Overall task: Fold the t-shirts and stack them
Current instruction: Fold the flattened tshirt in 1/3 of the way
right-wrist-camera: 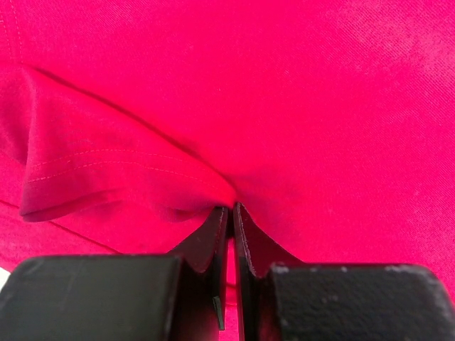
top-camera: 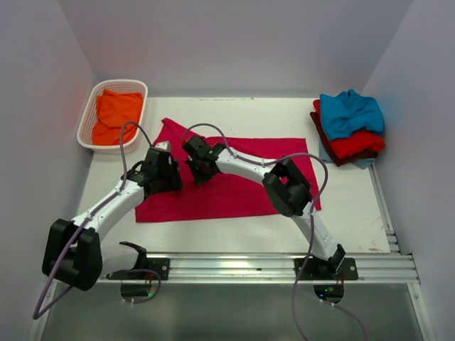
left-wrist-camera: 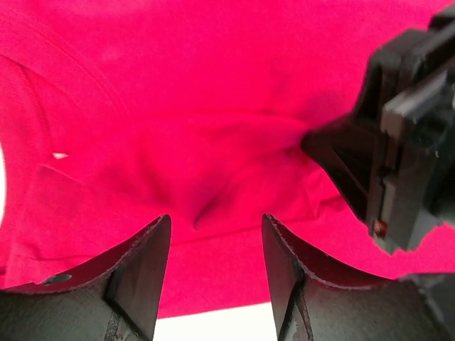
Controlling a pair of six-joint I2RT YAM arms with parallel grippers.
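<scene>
Pinching a raised, hemmed fold of the crimson-pink t-shirt [top-camera: 234, 192], the right gripper [right-wrist-camera: 231, 211] is clamped on the cloth, probably to carry it over. The left gripper [left-wrist-camera: 217, 231] hovers just beside it, jaws apart and empty. The shirt lies mid-table [top-camera: 348, 213], mostly flat, puckered around the pinch.

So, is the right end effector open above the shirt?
No, the right end effector is closed, pinching a fold of the crimson-pink t-shirt.
</scene>
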